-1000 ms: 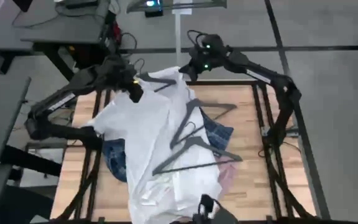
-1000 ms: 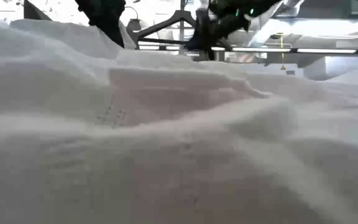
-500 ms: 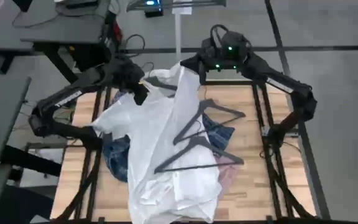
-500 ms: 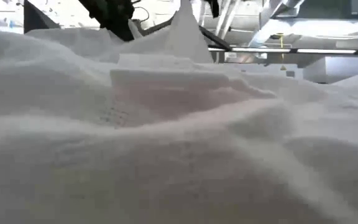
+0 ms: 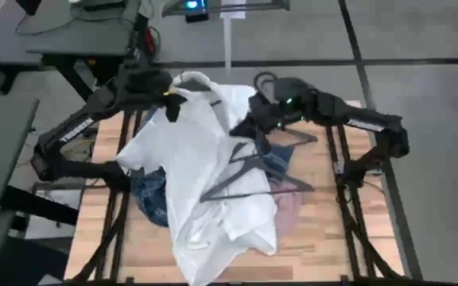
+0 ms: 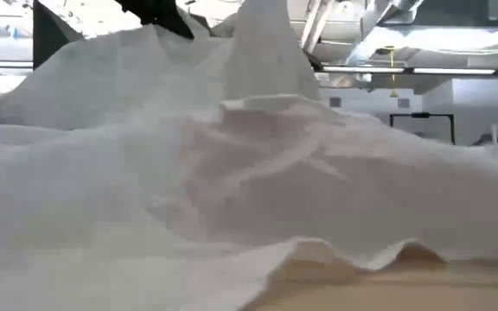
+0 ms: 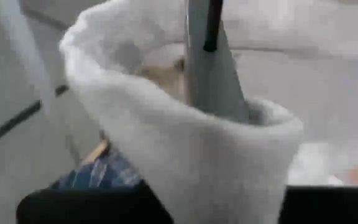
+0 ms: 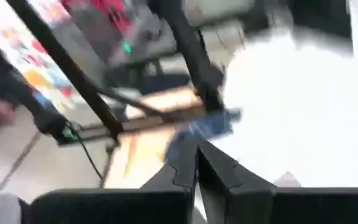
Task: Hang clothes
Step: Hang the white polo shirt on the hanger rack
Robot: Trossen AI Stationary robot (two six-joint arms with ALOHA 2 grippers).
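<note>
The white shirt (image 5: 205, 175) lies in a long heap from the table's far left to its near middle, and it fills the low view (image 6: 232, 173). Its far end is raised in a peak (image 6: 266, 43). My left gripper (image 5: 173, 107) is at the far left, shut at the shirt's collar (image 7: 166, 143). Beside the collar a thin dark hanger wire (image 5: 203, 89) shows. The plaid shirt (image 5: 148, 199) and the pink shirt (image 5: 293, 214) lie under the white one. My right gripper (image 5: 249, 131), its fingers shut (image 8: 197, 165), hangs by the white shirt's right edge above loose hangers (image 5: 253, 183). My left gripper holds the white shirt at its collar (image 7: 166, 143), coming nearly level from the table's left. The folded collar stands right in front of the fingers and hides the place of contact. The collar end is lifted, and the shirt's body trails slack onto the table. My right gripper is shut beside the white cloth (image 8: 291, 124). Whether it touches the cloth, I cannot tell.
Two dark flat hangers lie on the clothes right of the middle, one with its hook toward the far right (image 5: 281, 139). A pale upright pole (image 5: 227, 40) stands beyond the far edge. Bare wood (image 5: 332, 230) shows at the near right, and dark frame rails run along both sides.
My right gripper has swung from the far edge toward the table's middle and now hangs over the hangers, still shut. My left gripper has risen a little and tipped up with the collar. The white shirt's far end stands higher, and its near hem has drawn back off the near edge.
</note>
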